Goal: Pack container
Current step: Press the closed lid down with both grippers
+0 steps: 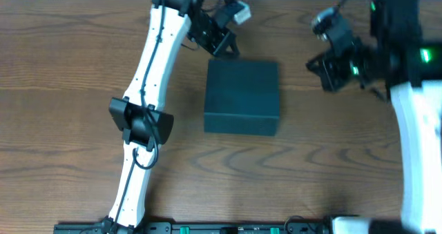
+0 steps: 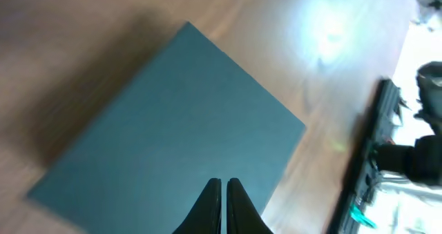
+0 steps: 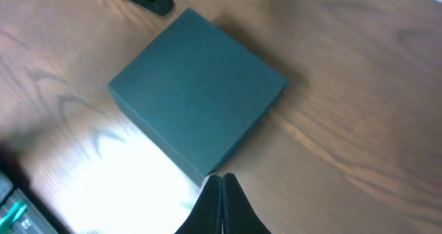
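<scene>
Container [image 1: 242,96] lies closed, near both shut jaws, held by neither.

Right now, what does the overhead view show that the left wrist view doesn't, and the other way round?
Only overhead: the left arm and right arm on either side of the dark teal container, with the whole outline of its top in frame. Only left wrist: the left gripper close up, fingers pressed together with the lid behind them, and bright glare on the wood. Both: the container with its lid closed, on the wooden table.
</scene>
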You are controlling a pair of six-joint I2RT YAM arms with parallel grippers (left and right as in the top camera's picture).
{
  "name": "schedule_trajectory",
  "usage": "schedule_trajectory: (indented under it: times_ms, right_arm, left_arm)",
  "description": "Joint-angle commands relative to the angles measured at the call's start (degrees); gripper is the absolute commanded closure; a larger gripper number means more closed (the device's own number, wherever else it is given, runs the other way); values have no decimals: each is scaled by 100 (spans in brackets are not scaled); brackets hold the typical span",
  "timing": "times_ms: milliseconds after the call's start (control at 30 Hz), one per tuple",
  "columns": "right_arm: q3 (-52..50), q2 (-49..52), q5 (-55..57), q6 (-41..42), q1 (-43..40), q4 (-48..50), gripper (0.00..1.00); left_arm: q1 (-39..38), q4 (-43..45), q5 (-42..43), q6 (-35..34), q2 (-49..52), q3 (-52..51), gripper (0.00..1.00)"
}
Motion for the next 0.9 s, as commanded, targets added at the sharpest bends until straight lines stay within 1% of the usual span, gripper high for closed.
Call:
schedule_trajectory:
  times_ms: [0, 133, 300, 467, 667, 733, 800, 867]
  right_arm:
    - [-1196, -638, 212, 339, -74, 295, 98]
    - [-2636, -1349, 120, 774, -74, 935, 98]
    - [-3788, -1751, 11, 1095, -74, 1471, 98]
    - [-4470, -1786, -553, 1246, -68, 1858, 98]
    - [-4931, -1794, -625, 1602, 50, 2240, 98]
    - [-5049, -1803, -625, 1759, 232, 2387, 98]
    - [-5233, -1825, -584, 2026, 503, 2736, 98]
    - [-5464, -1834, -323, 2476, 835, 3185, 98]
  left_arm:
    - [-181, -448, 345, 516, -55, -514, 94]
    - [-463, -448, 317, 660, -55, -1016, 94]
    - [-793, -448, -20, 662, -55, -1508, 94]
    - [-1075, -378, -437, 654, -55, -1958, 94]
    - [-1056, -168, -898, 457, -55, -2203, 94]
    - [-986, -116, -981, 455, -55, -2269, 94]
    - [-920, 17, -1091, 428, -55, -2376, 94]
    - [-866, 120, -1180, 313, -55, -2498, 94]
